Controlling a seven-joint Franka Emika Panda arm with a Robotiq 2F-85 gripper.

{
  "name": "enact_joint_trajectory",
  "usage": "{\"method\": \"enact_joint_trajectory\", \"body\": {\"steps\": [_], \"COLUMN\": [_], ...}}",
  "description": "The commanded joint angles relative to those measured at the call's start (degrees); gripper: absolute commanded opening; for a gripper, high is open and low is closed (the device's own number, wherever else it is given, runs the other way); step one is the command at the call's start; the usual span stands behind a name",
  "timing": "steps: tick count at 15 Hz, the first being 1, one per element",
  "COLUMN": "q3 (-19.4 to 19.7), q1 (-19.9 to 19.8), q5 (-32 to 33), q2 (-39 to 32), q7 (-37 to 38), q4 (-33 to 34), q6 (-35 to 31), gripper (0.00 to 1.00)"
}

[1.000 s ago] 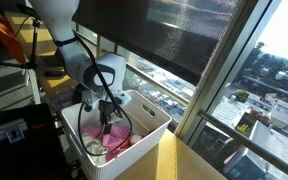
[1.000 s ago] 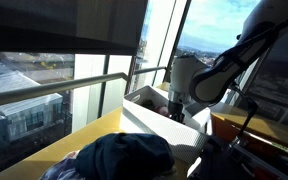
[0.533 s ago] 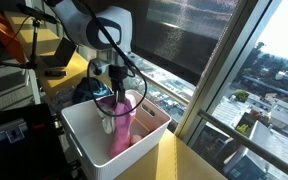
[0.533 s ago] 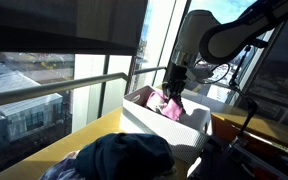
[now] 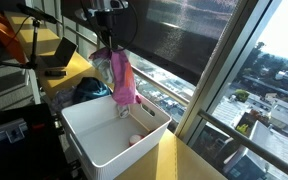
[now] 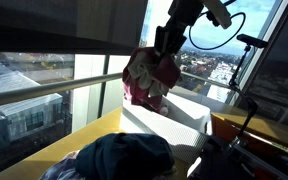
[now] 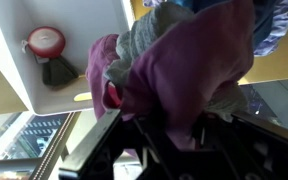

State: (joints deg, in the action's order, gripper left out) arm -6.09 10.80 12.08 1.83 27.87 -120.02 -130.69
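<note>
The hand (image 5: 112, 47) is pinching, jaws nearly closed, the top of a bunched pink-and-grey cloth (image 5: 123, 82), which is hanging high above the white bin (image 5: 80, 118), apparently so its loose folds are clearing the rim.

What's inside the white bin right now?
A small red round thing and a dark tuft lie in the white bin. The pink clothes in the gripper cover much of the wrist view.
</note>
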Motion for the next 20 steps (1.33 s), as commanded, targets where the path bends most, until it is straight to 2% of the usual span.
{"method": "enact_joint_trajectory", "body": {"steps": [1,3,6,11,15,20], "q3": [-6.7,-10.2,-12.3,-9.0,-5.9,-5.3], "q1": [3.6,6.0,7.9,6.6,5.7,8.3], "q5": [1.3,1.9,2.2,3.9,2.3,3.1], "q2": [-0.7,-2.7,-5.2,-10.3,-15.7,-20.4], "q7": [3.2,5.8,6.8,5.2,4.0,5.1], "q4": [5.0,7.7,8.9,5.7,7.3,7.9], "q6": [5.6,7.9,9.4,7.7,8.1,8.4], "gripper": [0.06,0.06,0.06,0.06,0.06,0.06]}}
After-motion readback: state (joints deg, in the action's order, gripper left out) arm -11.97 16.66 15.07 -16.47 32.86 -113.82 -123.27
